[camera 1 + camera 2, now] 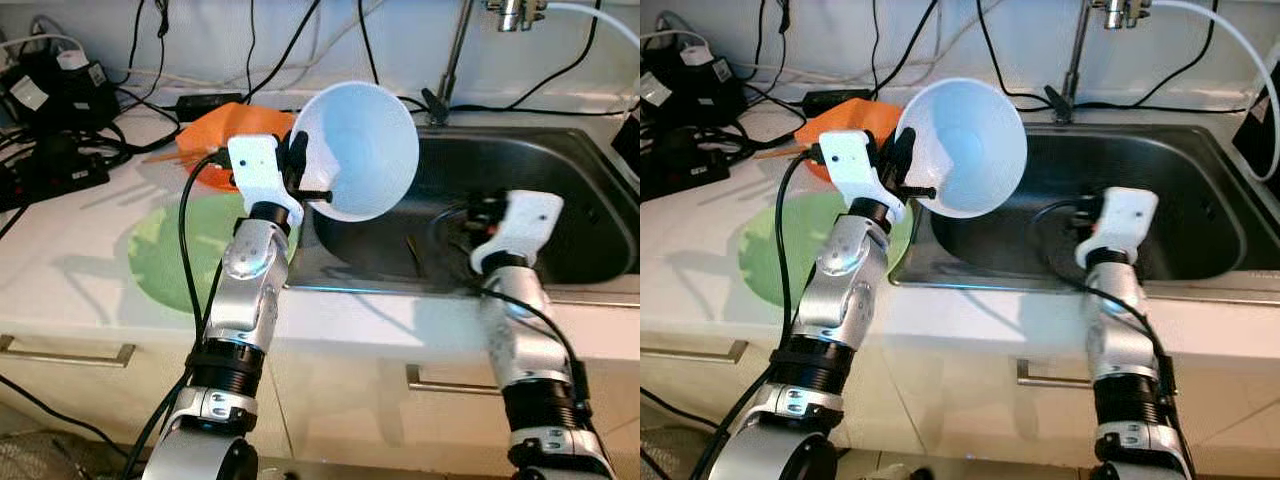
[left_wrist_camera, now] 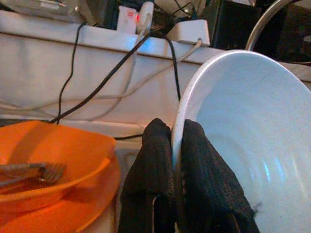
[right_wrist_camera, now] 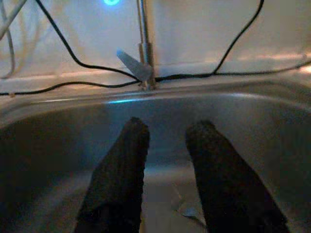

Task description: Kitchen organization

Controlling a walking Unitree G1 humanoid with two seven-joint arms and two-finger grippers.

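My left gripper (image 1: 300,170) is shut on the rim of a pale blue bowl (image 1: 360,150), holding it tilted in the air above the left edge of the steel sink (image 1: 590,250). In the left wrist view the two black fingers (image 2: 194,170) pinch the bowl's rim (image 2: 182,109), one inside and one outside. My right gripper (image 3: 167,136) is open and empty, low over the sink basin and pointing at the faucet (image 3: 143,53). An orange bowl (image 2: 48,160) with a metal fork (image 2: 34,171) in it sits on an orange plate on the counter behind the left gripper.
A round green mat (image 1: 170,250) lies on the white counter left of the sink. Black cables and power devices (image 1: 50,110) crowd the back left of the counter. A small utensil (image 1: 412,250) lies on the sink floor. Cabinet drawers with handles run below the counter's front edge.
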